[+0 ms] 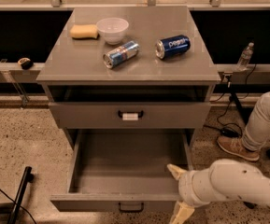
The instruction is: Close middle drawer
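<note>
The middle drawer (125, 167) is pulled far out of the grey cabinet and its deep grey box is empty. Its plain black handle (131, 206) is on the front panel at the bottom of the view. My gripper (177, 192) is at the drawer's front right corner, on a white arm coming in from the right. One cream finger (174, 171) is just inside the box and the other (181, 213) is outside the front panel, so the open fingers straddle the front. The drawer above (130, 115), with a white label on its handle, is nearly shut.
On the cabinet top (139, 71) are a yellow sponge (83, 31), a white bowl (112, 30), a silver can (120, 53) and a blue Pepsi can (173, 46), both cans lying down. A person's leg and shoe (239, 146) stand right. A black pole (20, 192) lies at the lower left.
</note>
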Controlling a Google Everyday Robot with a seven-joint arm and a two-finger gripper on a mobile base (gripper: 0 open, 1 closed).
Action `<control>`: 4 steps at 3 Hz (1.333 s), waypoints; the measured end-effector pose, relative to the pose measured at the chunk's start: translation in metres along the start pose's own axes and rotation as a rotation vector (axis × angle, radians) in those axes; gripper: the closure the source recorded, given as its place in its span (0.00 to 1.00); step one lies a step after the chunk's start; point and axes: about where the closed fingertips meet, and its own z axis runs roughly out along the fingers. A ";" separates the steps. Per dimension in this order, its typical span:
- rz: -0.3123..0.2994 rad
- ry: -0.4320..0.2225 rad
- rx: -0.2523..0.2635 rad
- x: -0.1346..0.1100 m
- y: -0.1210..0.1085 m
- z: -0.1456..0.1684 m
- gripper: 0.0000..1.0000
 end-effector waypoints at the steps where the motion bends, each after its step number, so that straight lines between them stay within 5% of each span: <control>1: -0.036 -0.071 -0.015 0.015 0.017 0.038 0.24; 2: -0.046 -0.120 -0.047 0.028 0.030 0.063 0.46; 3: 0.017 -0.298 -0.035 0.051 0.038 0.073 0.86; 4: 0.040 -0.381 -0.020 0.063 0.043 0.074 1.00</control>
